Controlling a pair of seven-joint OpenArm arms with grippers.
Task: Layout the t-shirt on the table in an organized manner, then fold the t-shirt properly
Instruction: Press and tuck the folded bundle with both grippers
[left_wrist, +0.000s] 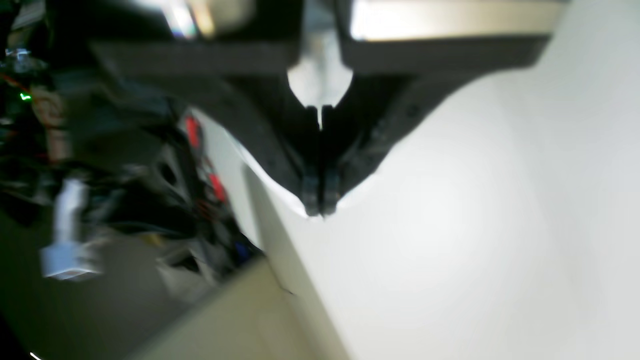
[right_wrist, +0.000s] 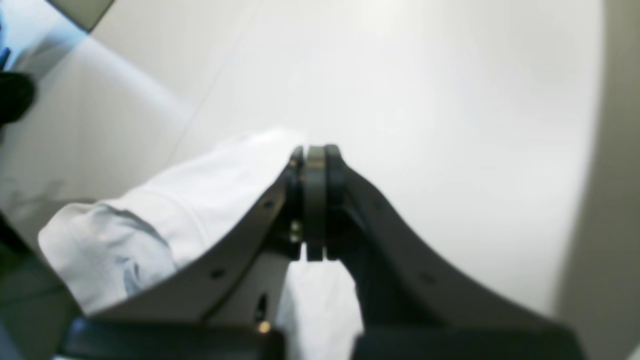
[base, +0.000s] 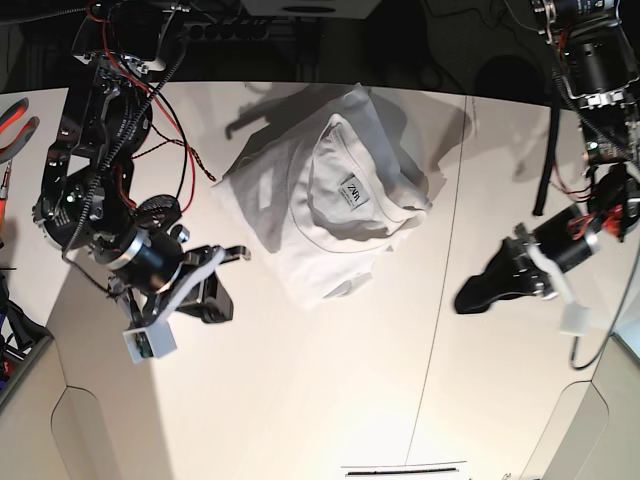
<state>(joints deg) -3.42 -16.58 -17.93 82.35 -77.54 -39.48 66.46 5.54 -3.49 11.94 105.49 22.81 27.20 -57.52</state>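
A rumpled white t-shirt (base: 335, 205) lies bunched on the far middle of the table (base: 330, 400), collar and label facing up. The left gripper (base: 468, 297) and right gripper (base: 238, 253) hover with jaws pressed together, empty.

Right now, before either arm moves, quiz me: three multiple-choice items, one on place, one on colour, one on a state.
1. In the base view, where on the table is the t-shirt? A upper middle; B by the cut-outs; C hanging off an edge.
2. Its colour? A white; B black; C blue.
3. The left gripper is: A wide open; B shut; C carrying the shirt.
Answers: 1 A, it is bunched there; 2 A, plain white cloth; 3 B, its fingertips meet over bare table.
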